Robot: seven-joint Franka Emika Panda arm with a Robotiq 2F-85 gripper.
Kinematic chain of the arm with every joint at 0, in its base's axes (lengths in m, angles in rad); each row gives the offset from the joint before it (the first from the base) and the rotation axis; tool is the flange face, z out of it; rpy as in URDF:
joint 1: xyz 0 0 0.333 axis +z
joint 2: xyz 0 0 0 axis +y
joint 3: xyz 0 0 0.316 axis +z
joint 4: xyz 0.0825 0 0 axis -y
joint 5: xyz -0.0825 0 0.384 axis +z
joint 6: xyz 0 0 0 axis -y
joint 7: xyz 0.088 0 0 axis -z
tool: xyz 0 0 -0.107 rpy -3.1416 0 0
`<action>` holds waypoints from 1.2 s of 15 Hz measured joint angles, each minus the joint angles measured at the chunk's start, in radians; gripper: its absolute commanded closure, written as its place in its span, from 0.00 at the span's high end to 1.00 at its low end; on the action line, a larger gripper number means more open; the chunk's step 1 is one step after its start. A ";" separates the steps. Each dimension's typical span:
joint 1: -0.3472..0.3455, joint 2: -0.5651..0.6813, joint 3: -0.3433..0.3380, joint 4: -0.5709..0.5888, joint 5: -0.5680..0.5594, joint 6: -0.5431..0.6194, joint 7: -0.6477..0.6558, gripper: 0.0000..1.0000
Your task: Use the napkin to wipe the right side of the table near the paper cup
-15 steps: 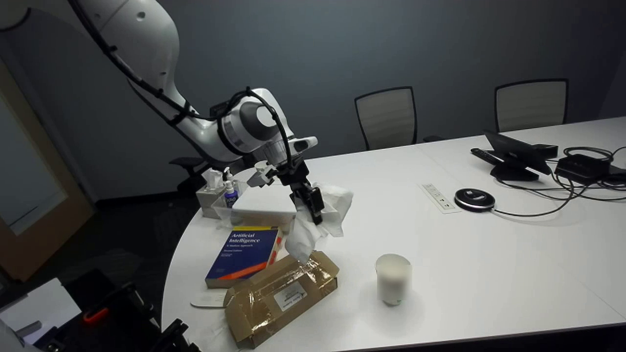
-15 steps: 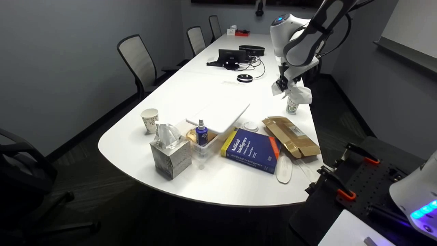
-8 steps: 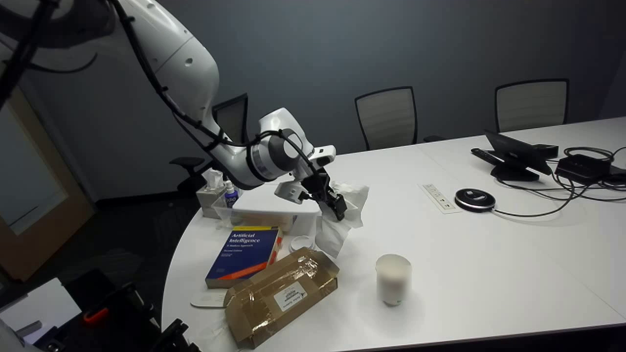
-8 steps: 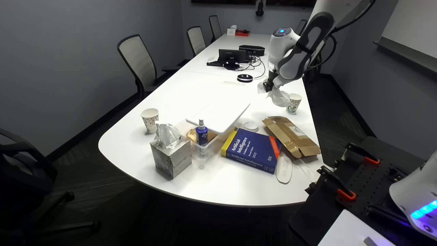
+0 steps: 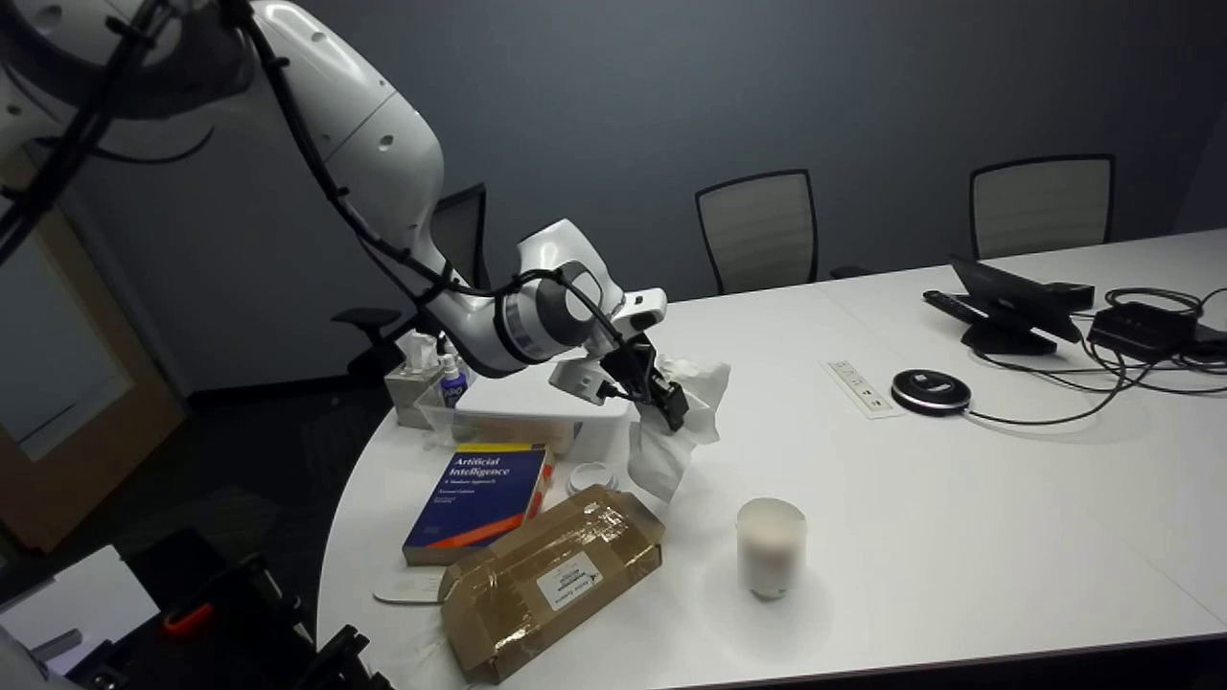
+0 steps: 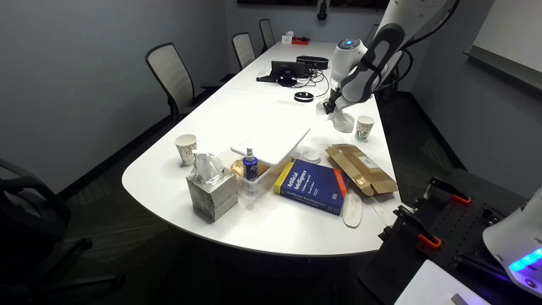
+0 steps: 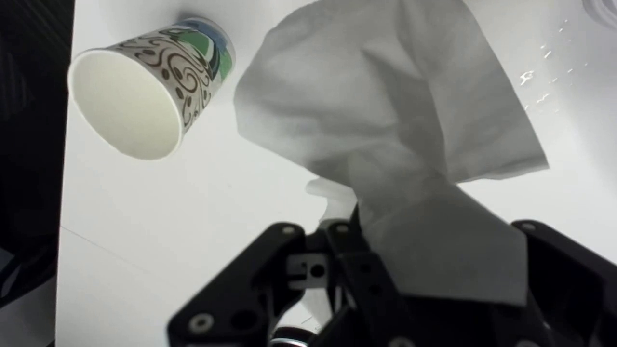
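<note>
Smooth, hard-looking worktop [image 5: 939,517], soft sheen; clear glossy specks [image 7: 528,77] on it in the wrist view. Thin matt napkin [image 7: 395,96], creased; paper or cloth, can't tell which from here. Matt black fingers [image 5: 677,406], glossy arm shell [image 5: 374,125]. Printed paper cup [image 7: 178,72], smooth wall, matt inside. Tan packet [image 5: 532,554]: plain cardboard, shiny clear tape [image 5: 621,525] throwing highlights, paper label [image 5: 568,581]. Blue book [image 6: 313,185]: smooth cover, faint sheen. Tissue box [image 6: 214,195]: silvery, mottled, metallic-looking. Bin [image 6: 250,190]: transparent plastic. Flat white box [image 6: 273,142]: smooth, looks like rigid plastic. Spray bottle [image 6: 250,168]: plastic. Round puck [image 5: 930,389]: glossy black. Chair back [image 5: 757,230]: fine mesh. Door [image 5: 96,460]: smooth wood, low gloss.
</note>
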 measured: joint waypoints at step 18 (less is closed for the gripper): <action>-0.176 0.396 0.112 0.435 0.322 -0.050 -0.323 0.03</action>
